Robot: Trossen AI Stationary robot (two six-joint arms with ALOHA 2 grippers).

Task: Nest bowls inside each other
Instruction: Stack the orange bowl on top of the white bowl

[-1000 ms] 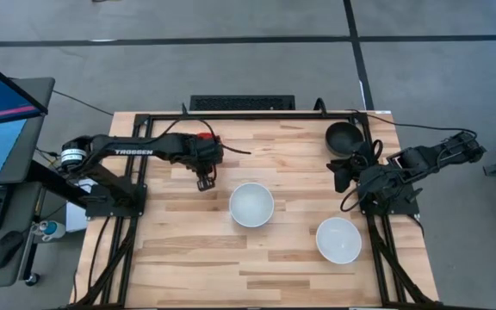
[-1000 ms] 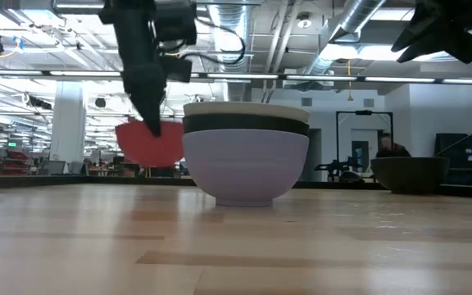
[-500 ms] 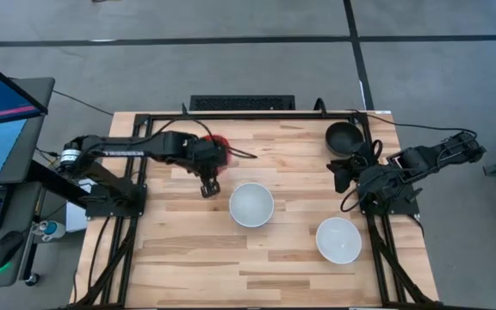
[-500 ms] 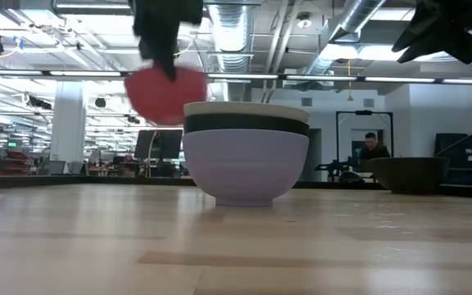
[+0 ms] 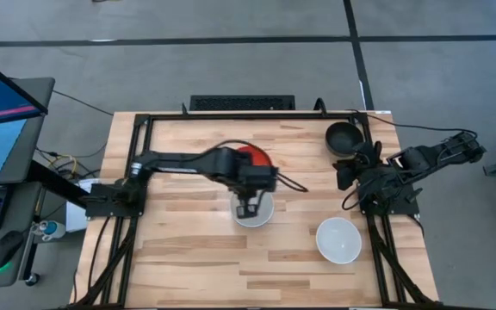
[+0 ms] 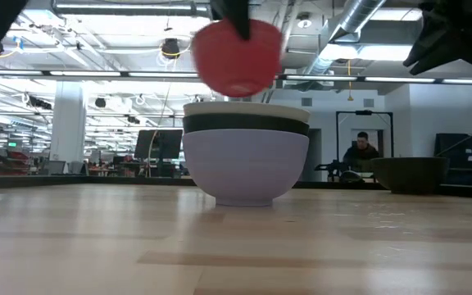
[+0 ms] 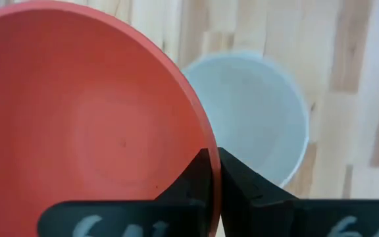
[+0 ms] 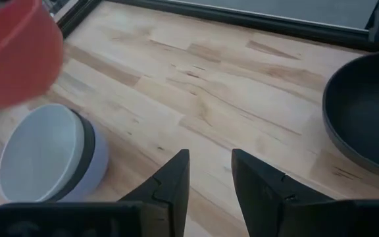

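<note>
My left gripper (image 7: 214, 164) is shut on the red bowl (image 7: 77, 118), which hangs in the air over a stack of bowls (image 5: 253, 213) at mid-table. In the low view the red bowl (image 6: 236, 56) is above the stack (image 6: 246, 156). The stack is pale blue outside, black in between and white inside, and rests on its base. A single white bowl (image 5: 338, 239) sits near the right front. A black bowl (image 5: 344, 136) sits at the far right. My right gripper (image 8: 209, 174) waits open beside the black bowl (image 8: 367, 118). My left gripper pinches the red bowl's rim (image 7: 206, 141), with one finger (image 7: 196, 174) inside the bowl and the other finger (image 7: 245, 187) outside. The fingers come from above, pointing down. The bowl is lifted clear and tilted above the stack's white inside (image 7: 255, 125).
A black metal frame (image 5: 231, 114) runs along the table's far edge and both sides, carrying the arm bases. Bare wood lies on the table's left half and along the near edge. A keyboard (image 5: 242, 102) lies beyond the far edge. A person sits in the room behind (image 6: 360, 152).
My left gripper has carried the red bowl from the far left part of the table toward the right and upward, ending above the stack at mid-table. The bowl has stayed in the hold. The stack and the other bowls have kept their places.
</note>
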